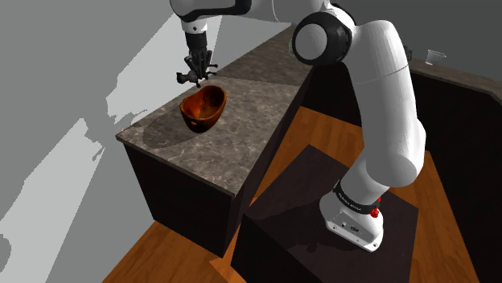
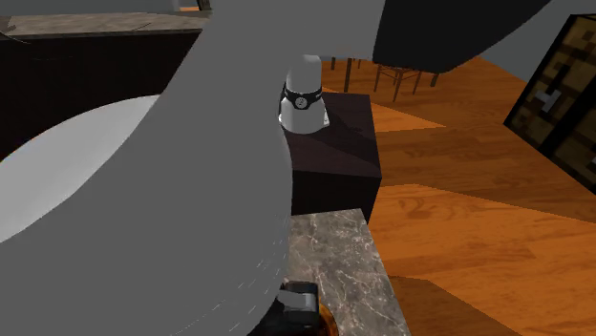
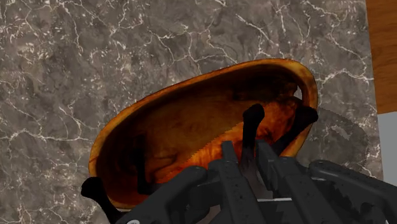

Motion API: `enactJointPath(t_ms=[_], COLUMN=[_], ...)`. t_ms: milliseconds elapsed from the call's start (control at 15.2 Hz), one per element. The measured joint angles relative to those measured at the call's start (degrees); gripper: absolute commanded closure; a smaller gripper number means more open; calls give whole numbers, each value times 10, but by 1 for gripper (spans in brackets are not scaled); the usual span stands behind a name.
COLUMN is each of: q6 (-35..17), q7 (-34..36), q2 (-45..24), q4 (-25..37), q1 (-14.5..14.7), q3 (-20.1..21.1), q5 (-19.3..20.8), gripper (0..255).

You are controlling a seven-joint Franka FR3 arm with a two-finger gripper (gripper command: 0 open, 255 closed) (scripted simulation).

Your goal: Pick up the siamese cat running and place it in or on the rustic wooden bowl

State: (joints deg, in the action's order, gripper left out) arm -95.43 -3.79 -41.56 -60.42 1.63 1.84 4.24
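Shoulder view: the white arm [image 1: 378, 96] reaches from its stand [image 1: 322, 233] up and to the view's left. Its black hand [image 1: 197, 75] hangs just above a reddish-brown bowl [image 1: 203, 109] on the grey marbled table [image 1: 241, 141]. A small dark cat figure [image 1: 184, 78] sticks out at the fingertips, off the table and over the bowl's far rim.

Second exterior view: the grey arm [image 2: 143, 191] crosses close in front of the camera. Beyond it are the dark stand [image 2: 339, 153], a strip of the marbled table [image 2: 334, 267] and an orange wood floor [image 2: 478, 220].

Wrist view: the hand [image 3: 248, 159] is clenched on the cat figure [image 3: 252, 121]. Its thin black limbs poke out past the fingers, hanging over the hollow of the bowl [image 3: 172, 127]. The oval bowl shows a glossy wood grain and nothing lies inside it.

By my reading, the lift and carry are done and the placing step is in hand. The next move calls for a short descent towards the bowl's middle. The fingers should then part so the figure drops inside and does not catch on the rim.
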Motion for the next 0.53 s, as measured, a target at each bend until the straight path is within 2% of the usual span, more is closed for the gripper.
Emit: enactJointPath(t_ms=[66, 198, 528], q6=[5, -5, -36], q7=[1, 1, 3], q2=[-13, -23, -27], q4=[19, 18, -10], q1=[1, 1, 1], q3=[0, 0, 0], q5=[0, 0, 1], gripper=[255, 255, 255])
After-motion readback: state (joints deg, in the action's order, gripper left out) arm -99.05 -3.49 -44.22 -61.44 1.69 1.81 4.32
